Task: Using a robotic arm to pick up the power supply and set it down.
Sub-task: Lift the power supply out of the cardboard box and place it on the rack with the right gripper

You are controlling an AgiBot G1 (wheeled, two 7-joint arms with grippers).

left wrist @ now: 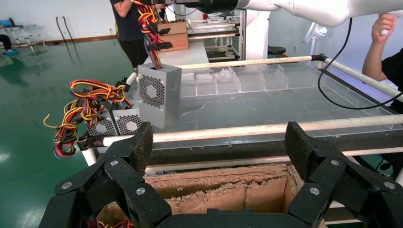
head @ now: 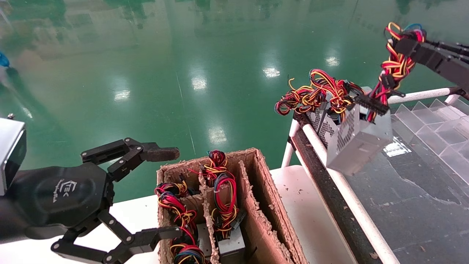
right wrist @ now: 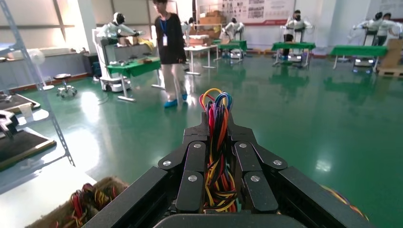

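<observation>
The right gripper (head: 405, 44) is clamped on the wire bundle (head: 394, 66) of the power supply (head: 357, 141), which hangs tilted in the air above the left edge of the conveyor (head: 403, 205), far right. Two more grey boxes (left wrist: 114, 122) lie at the conveyor's far left corner, their wires (head: 311, 93) spilling over the rail. Near centre, a cardboard box (head: 260, 205) (divided into slots) holds other supplies (head: 231, 247) with coiled wires (head: 223, 194) in its left slots; the right slot looks bare. The left gripper (head: 165, 194) hovers wide open beside the box's left wall.
</observation>
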